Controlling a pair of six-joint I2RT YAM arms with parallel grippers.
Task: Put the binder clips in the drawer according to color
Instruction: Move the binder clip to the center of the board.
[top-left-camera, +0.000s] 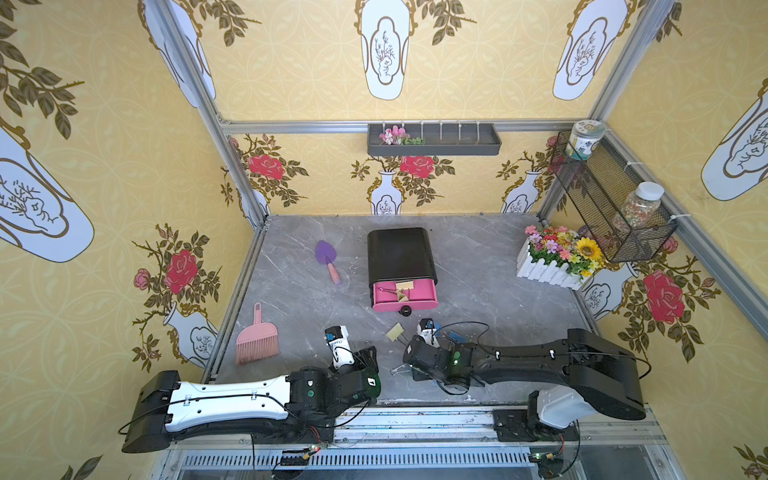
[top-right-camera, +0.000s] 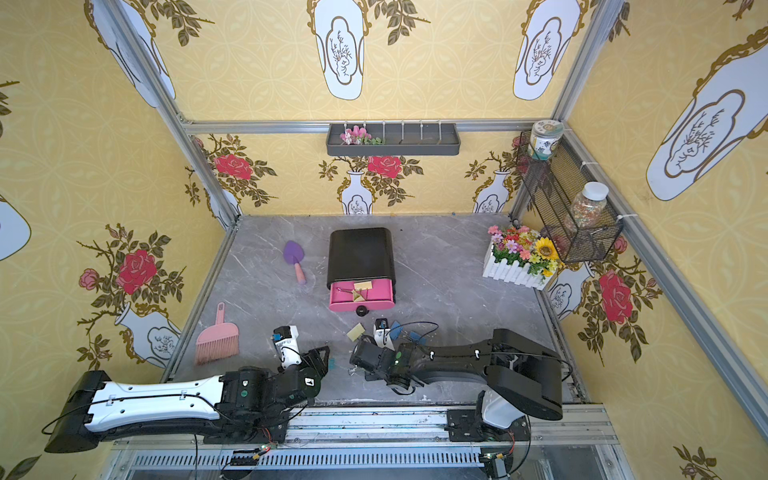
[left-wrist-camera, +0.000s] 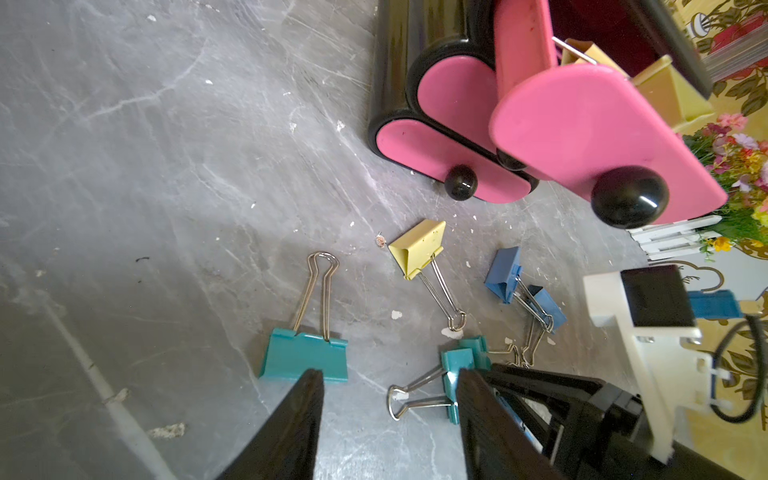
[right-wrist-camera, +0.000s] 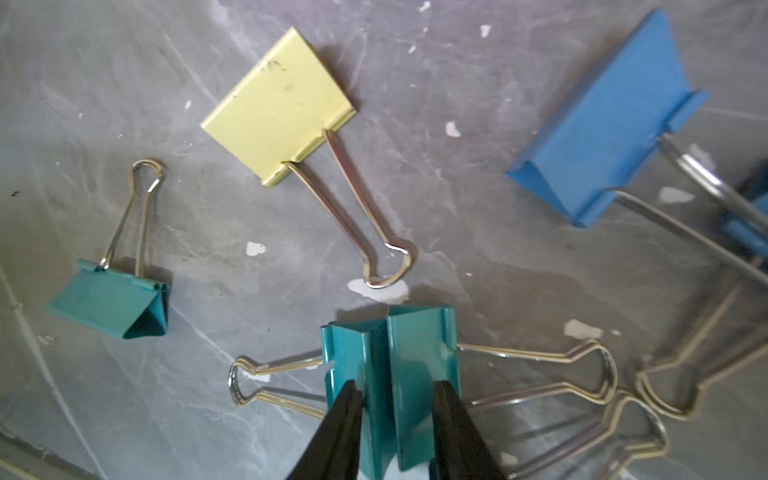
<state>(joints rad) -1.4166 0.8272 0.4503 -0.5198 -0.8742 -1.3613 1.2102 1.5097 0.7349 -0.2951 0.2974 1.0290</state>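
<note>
Teal binder clips paired, handles pointing opposite, right fingers astride, grip unclear, left fingers apart, empty

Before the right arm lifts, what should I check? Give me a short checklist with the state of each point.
1. Right gripper jaws around one teal clip only: not ok, they straddle the teal pair.
2. Grip firm: cannot tell.
3. Drawer for teal open: not ok; lower drawers shut, open top drawer holds yellow clips.
4. Left gripper free for a knob: ok, open and empty.
5. Wire handles untangled: cannot tell.
</note>
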